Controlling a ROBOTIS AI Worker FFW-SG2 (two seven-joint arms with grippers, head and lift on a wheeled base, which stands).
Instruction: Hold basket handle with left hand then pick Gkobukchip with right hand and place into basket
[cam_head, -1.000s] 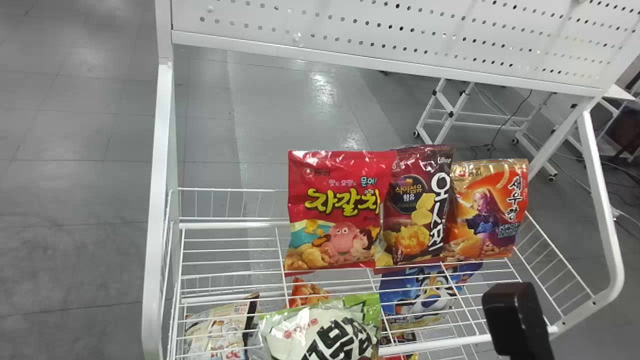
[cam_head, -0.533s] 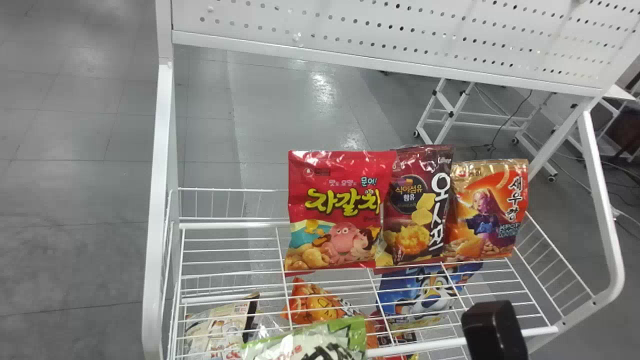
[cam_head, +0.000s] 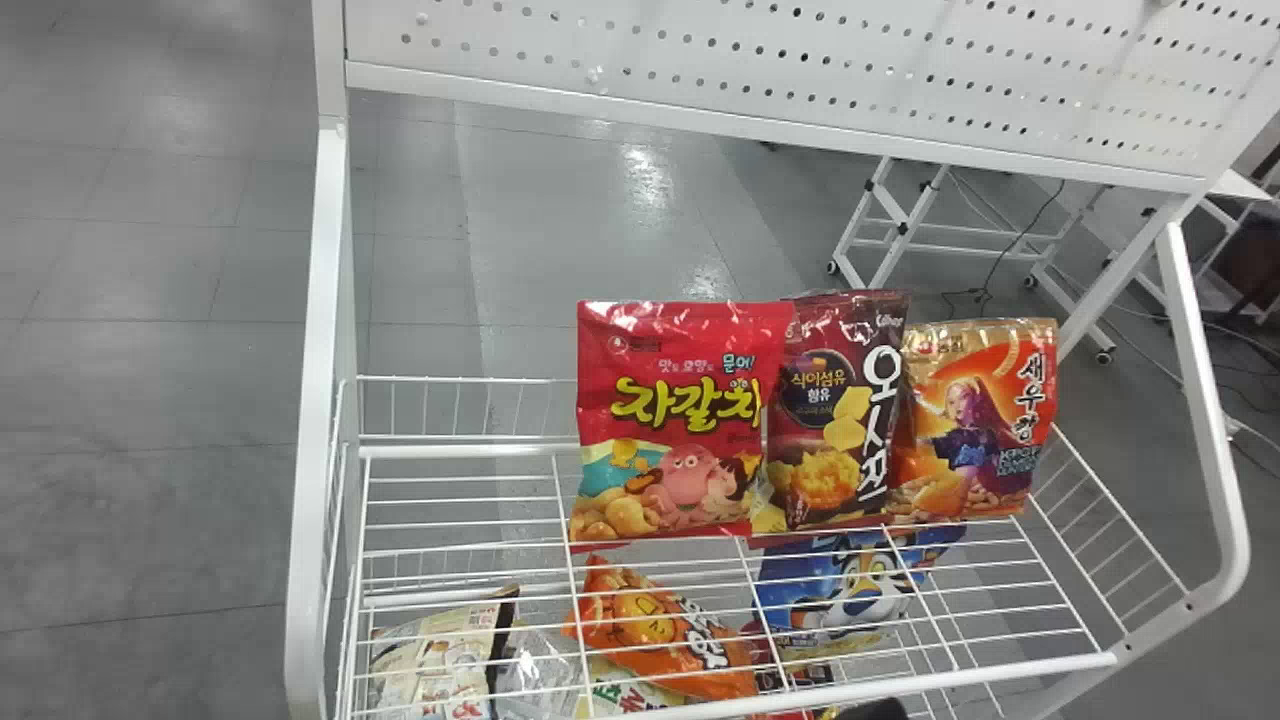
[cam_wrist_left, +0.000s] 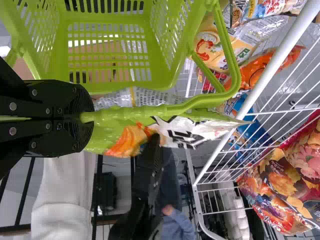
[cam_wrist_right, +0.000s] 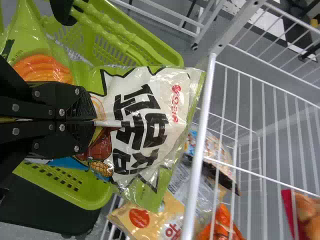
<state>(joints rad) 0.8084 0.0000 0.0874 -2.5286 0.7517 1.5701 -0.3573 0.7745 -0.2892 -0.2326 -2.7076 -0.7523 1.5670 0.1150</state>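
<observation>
So the shiny green-and-white snack bag (cam_wrist_right: 142, 120), presumably the Gkobukchip, is near the basket, pinched in the right gripper (cam_wrist_right: 92, 120). Left gripper (cam_wrist_left: 87, 118) is clenched on the thin green handle (cam_wrist_left: 150, 112) of the green slotted plastic basket (cam_wrist_right: 95, 199). Grab and pick done imo, only the drop-in left. The handle and white wire rack's rail (cam_head: 900, 685) could snag it. Red (cam_head: 680, 420), dark brown (cam_head: 830, 420) and orange (cam_head: 970, 420) bags stand on the rack.
</observation>
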